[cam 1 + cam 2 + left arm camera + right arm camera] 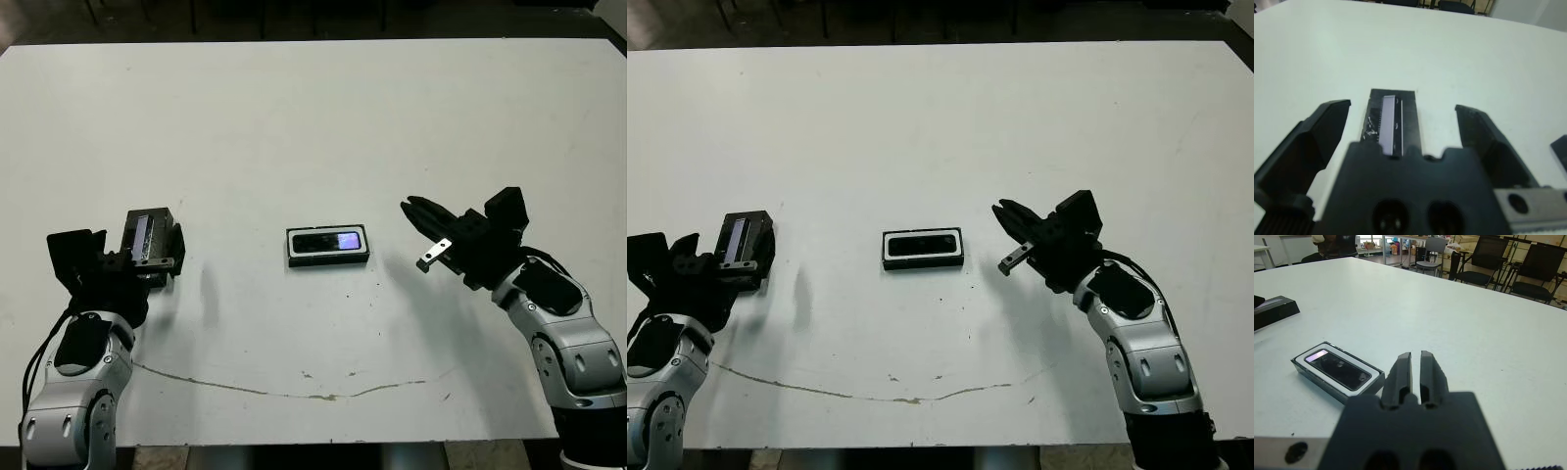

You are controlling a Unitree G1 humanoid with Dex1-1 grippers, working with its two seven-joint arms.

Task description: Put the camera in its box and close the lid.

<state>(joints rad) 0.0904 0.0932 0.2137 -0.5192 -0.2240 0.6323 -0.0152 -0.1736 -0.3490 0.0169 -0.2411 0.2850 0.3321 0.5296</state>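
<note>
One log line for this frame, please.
camera: in box | lid: off, at open left claw | right claw: shut, empty

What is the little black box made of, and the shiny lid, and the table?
The box looks like stiff black card or plastic with a matte white lining: a white rim frames the camera lying inside. The lid looks the same black, with a glossy panel, probably clear plastic, since it reflects light. The table looks like smooth white laminate, slightly scuffed and marked.
</note>
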